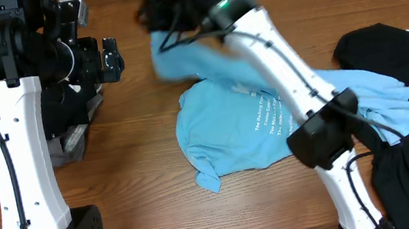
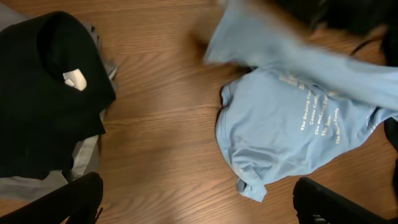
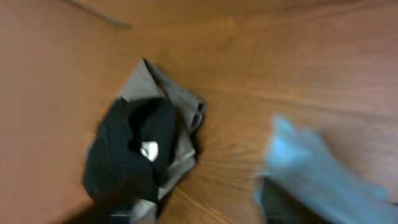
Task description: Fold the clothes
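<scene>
The light blue T-shirt (image 1: 232,139) lies crumpled at the middle of the desk (image 1: 147,164), white lettering up. One part of it is raised toward the far side, beneath the right hand (image 1: 157,14). Whether that hand is closed on the cloth or open above it cannot be told, since the views are blurred there. The left hand (image 2: 199,202) is held wide and empty above the desk, between the blue shirt and a black and grey pile (image 2: 43,93) at the left. A black shirt (image 1: 407,84) lies at the right, touching the blue one's right edge. For a good fold, the blue shirt is best spread flat first. The raised part should be laid down smoothly, the wrinkles drawn out from both sides, and the black shirt kept clear.
</scene>
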